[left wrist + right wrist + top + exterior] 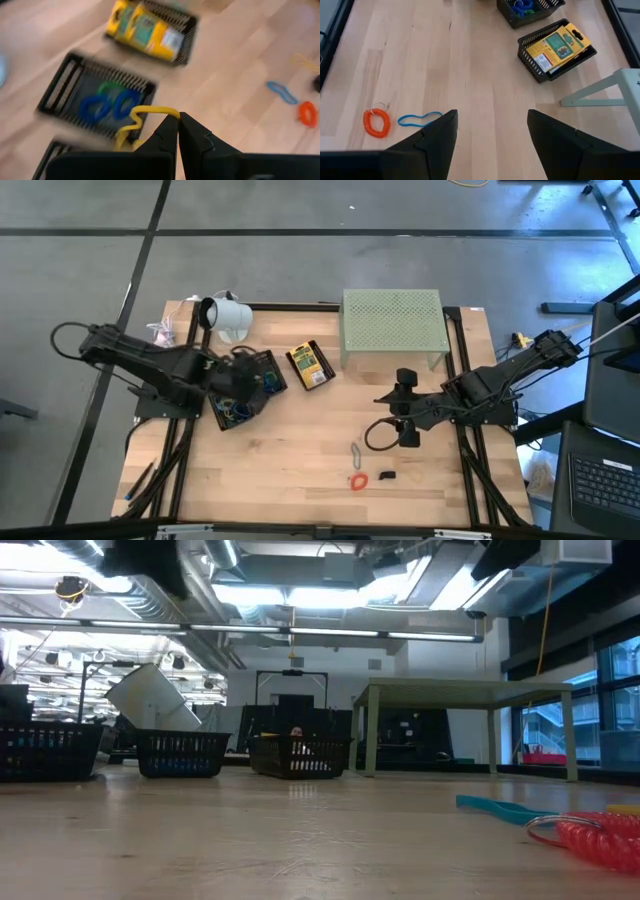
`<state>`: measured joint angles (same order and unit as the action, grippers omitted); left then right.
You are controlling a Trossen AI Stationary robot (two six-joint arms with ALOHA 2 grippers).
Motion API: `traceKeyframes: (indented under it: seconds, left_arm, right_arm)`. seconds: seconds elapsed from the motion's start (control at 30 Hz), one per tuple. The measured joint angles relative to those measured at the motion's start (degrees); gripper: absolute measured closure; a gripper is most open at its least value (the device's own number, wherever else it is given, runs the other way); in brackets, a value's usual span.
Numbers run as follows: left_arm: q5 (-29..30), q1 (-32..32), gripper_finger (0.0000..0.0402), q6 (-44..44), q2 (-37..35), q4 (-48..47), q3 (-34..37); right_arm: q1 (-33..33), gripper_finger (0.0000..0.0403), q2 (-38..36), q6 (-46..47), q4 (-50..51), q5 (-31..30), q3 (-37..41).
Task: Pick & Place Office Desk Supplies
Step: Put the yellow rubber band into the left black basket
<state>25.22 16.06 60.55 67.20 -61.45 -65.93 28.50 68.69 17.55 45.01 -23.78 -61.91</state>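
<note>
1. Left gripper [178, 131], jaws closed on a yellow rubber band [135, 120]; held above the black basket [65, 82] that already contains blue rubber bands [107, 106] and a green one [107, 88].
2. Second black basket [532, 47], beside the first, holding the yellow printed packets [557, 45]; not the target for a band.
3. Right gripper [492, 135], jaws partly open and empty, hovering over bare wood near the table's front; nothing between the fingers.
4. Still loose on the table: blue rubber band [419, 119], orange coiled band [376, 122] just beside it, a small black clip [387, 476] nearby.
5. Pale green perforated stand [392, 325] at the back, white cup-like object [225, 315] at the back left; both to be left alone.
6. For a clean drop on the left: centre the closed tips over the basket's interior, lower until the hanging loop clears the rim, then release; likely to snag on the wire wall if released off-centre.
7. For the right: probably next onto the blue band; descend straight, straddle one strand, avoid dragging the orange coil along.
</note>
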Motion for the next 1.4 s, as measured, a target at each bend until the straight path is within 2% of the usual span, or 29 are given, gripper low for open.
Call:
traceKeyframes:
  seconds: [0.23, 0.4, 0.83, 0.97, 1.17, 1.4]
  left_arm:
    - [-5.3, 3.7, 0.0399, 17.1, -1.7, -18.2, 0.0]
    - [-7.4, 5.0, 0.0399, 22.5, -0.9, -24.0, 0.0]
    - [-7.0, 5.8, 0.0391, 24.4, -0.4, -20.3, 9.2]
    - [-7.4, 5.8, 0.0373, 24.3, -0.4, -15.9, 12.6]
    - [-12.6, 5.8, 0.0333, 24.3, -0.4, -12.7, 15.1]
    - [-11.8, 5.8, 0.0299, 22.1, -0.3, -7.4, 15.1]
  right_arm:
    - [0.0, 0.0158, 0.0, 0.0, 0.0, -0.7, 0.0]
    - [0.0, 0.0158, 0.0, 0.0, 0.0, -0.8, 0.0]
    - [0.0, 0.0158, 0.0, 0.0, 0.0, -0.8, 0.0]
    - [0.0, 0.0158, 0.0, 0.0, 0.0, -0.8, 0.0]
    - [0.0, 0.0158, 0.0, 0.0, 0.0, -0.8, 0.0]
    - [0.0, 0.0158, 0.0, 3.5, -0.1, 2.2, 1.3]
